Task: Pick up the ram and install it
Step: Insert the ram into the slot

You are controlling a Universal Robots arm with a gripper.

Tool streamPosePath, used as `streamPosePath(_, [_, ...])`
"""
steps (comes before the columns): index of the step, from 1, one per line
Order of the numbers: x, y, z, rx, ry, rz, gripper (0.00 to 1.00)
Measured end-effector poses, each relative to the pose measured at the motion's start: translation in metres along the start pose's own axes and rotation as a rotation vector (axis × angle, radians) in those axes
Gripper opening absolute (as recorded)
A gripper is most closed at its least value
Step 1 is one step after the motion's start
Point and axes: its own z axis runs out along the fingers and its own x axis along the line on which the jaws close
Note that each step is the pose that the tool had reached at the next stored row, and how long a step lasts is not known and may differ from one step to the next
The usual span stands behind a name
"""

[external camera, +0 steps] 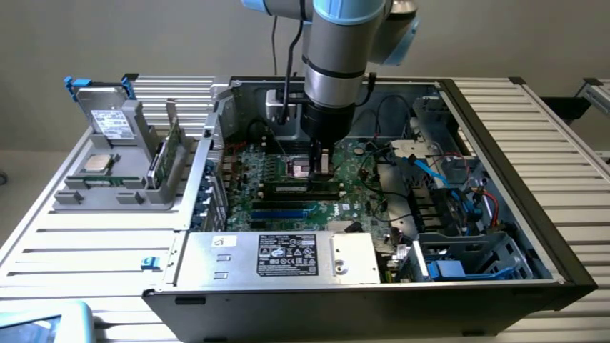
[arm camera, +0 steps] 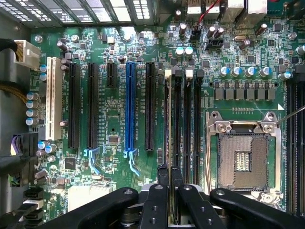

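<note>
Slatted table [external camera: 86,250] with an open computer case [external camera: 381,307] lying on it, side panel off. Arm [external camera: 338,64] straight down into the case, over the middle of the motherboard [arm camera: 114,129]. Grey holder [external camera: 105,196] on the table at the exterior view's left, well apart from the case, with a green board [external camera: 168,163] standing on edge in it, nowhere near the jaws.

At the memory slots [arm camera: 183,119], the ram [arm camera: 169,124], seen edge-on from the wrist and lined up along the slot nearest the expansion slots. In the exterior view, a dark strip just under the arm's tip, near the case's middle. Jaws narrow, pinched on the ram's top edge. Cannot tell whether fully seated or only resting in the slot mouth.

Risks, as judged:
- Slight skew along the slot: one end seating, the other riding high. More downward force then likely to bend the stick or flex the motherboard.
- Notch off its key: jamming instead of dropping in.
- White end latch [arm camera: 167,73] not fully open: corner blocked.
- Bare processor socket [arm camera: 243,160] just beside the slots: pins exposed to any slipped stick.
</note>
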Motion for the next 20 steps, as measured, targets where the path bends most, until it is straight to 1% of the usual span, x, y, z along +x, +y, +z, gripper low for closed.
streamPosePath(17, [0.0, -0.0001, 0.0025, -0.0004, 0.0003, 0.009, 0.14])
streamPosePath(20, [0.0001, -0.0001, 0.0028, -0.0005, 0.0016, 0.011, 0.14])
